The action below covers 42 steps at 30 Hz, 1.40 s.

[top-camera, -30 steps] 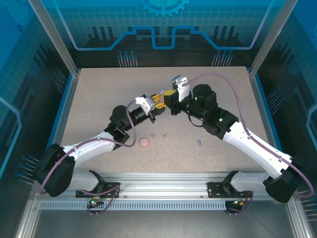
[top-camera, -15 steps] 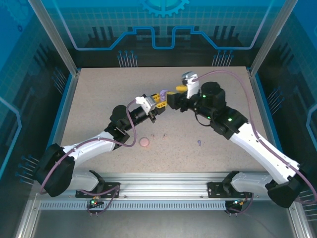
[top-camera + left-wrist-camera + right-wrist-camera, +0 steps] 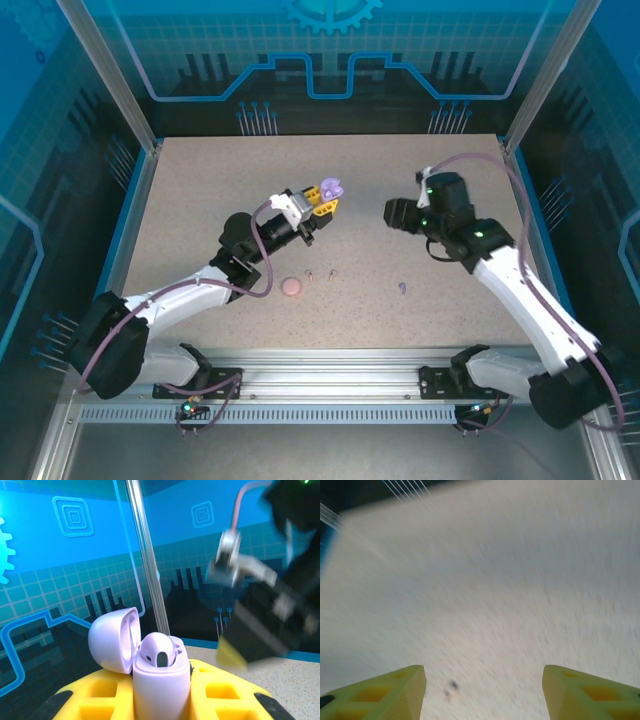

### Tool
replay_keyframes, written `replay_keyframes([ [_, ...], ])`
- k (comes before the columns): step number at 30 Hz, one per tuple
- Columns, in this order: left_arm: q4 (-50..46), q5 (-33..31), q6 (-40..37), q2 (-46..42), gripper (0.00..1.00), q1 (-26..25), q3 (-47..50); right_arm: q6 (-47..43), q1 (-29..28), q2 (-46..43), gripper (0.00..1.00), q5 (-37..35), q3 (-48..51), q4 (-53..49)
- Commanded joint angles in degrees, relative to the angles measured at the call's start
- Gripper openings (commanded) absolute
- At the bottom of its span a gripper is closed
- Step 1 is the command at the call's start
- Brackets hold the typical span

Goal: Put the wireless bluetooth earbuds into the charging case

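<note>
The left hand (image 3: 322, 204) pinches a smooth, rounded lilac charging case (image 3: 160, 680), domed lid (image 3: 114, 639) open, one glossy bud (image 3: 159, 656) seated. The right hand (image 3: 482, 690) hangs spread over the speckled desk (image 3: 200, 200).

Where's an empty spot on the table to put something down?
The far left corner of the table, by the back wall, is bare. The near middle is crowded: pink case, pink earbuds, a purple earbud.

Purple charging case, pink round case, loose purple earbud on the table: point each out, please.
purple charging case (image 3: 161, 685): left wrist view, front of its lower body.
pink round case (image 3: 291, 287): top external view, centre of its top.
loose purple earbud (image 3: 402, 289): top external view, its middle.
</note>
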State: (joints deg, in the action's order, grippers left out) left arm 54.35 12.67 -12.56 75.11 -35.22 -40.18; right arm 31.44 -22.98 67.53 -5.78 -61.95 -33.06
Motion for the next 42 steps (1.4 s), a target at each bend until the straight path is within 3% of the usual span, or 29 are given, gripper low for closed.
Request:
replay_keyframes([
  [1,2.2,-1.1,-0.5,-2.5,0.0,-0.3,0.6,3.8,0.7,4.1,0.63,-1.9,3.8,-7.3],
  [7,1.6,-1.3,-0.6,-3.8,0.0,-0.3,1.3,4.7,0.3,9.6,0.61,-5.2,9.7,-7.3],
  [15,1.8,-1.2,0.0,-4.3,0.0,-0.4,1.7,6.3,-0.5,12.2,0.56,-4.5,16.4,-4.1],
  [26,1.6,-1.2,0.2,-4.8,0.0,-0.5,2.1,6.2,-3.3,20.2,0.45,-5.5,15.9,-1.2],
  [42,1.9,-1.2,0.0,-4.8,0.0,-0.5,2.3,5.6,-3.4,24.1,0.35,-7.8,14.2,-0.8],
])
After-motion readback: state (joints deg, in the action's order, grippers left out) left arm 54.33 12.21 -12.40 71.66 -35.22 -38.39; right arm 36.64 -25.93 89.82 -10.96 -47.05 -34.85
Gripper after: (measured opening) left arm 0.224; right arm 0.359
